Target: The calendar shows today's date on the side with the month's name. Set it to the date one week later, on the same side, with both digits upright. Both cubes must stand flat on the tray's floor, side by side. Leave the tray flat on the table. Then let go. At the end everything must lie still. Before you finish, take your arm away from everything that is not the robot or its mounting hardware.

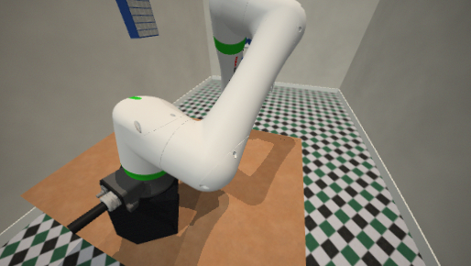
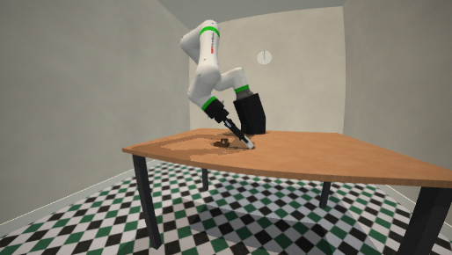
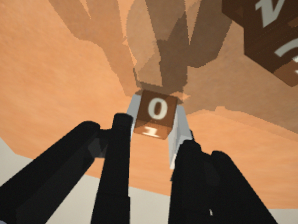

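In the wrist view my gripper [image 3: 154, 113] is shut on a small brown cube [image 3: 156, 112] whose face toward the camera reads 0. It is held low over the wooden table. At the top right of that view stands the dark brown calendar tray [image 3: 269, 16] with a cube face showing what looks like a 2. In the exterior view my gripper [image 2: 249, 144] reaches down to the table top just right of the tray [image 2: 223, 145]. The top view shows only the arm; the tray and cubes are hidden behind it.
The arm's black base [image 2: 250, 113] stands on the table behind the tray. A round wall clock [image 2: 264, 57] hangs on the far wall. A blue panel [image 1: 137, 17] hangs high on the left wall. The table edge lies close below the gripper in the wrist view.
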### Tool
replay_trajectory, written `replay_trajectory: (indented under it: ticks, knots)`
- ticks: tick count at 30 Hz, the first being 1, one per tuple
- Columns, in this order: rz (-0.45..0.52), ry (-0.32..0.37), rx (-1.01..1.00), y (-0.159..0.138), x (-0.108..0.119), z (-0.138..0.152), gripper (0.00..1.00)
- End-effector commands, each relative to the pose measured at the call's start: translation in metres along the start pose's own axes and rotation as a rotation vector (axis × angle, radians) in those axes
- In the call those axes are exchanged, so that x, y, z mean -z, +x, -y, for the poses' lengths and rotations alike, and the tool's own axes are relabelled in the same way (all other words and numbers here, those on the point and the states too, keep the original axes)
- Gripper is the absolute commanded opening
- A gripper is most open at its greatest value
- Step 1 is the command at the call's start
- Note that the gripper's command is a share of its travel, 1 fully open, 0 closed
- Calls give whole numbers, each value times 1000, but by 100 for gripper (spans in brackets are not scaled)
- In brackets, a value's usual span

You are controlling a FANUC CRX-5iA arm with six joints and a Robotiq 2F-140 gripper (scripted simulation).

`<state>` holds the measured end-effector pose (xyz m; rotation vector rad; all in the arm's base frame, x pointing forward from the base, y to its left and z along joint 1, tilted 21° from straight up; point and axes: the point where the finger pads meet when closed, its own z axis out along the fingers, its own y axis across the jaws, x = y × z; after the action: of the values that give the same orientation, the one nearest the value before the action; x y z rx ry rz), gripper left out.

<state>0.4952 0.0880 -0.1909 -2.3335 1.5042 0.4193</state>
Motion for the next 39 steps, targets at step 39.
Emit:
replay_trajectory:
  ticks: [39]
  knots:
    - [0, 0, 0, -2, 2, 0, 41]
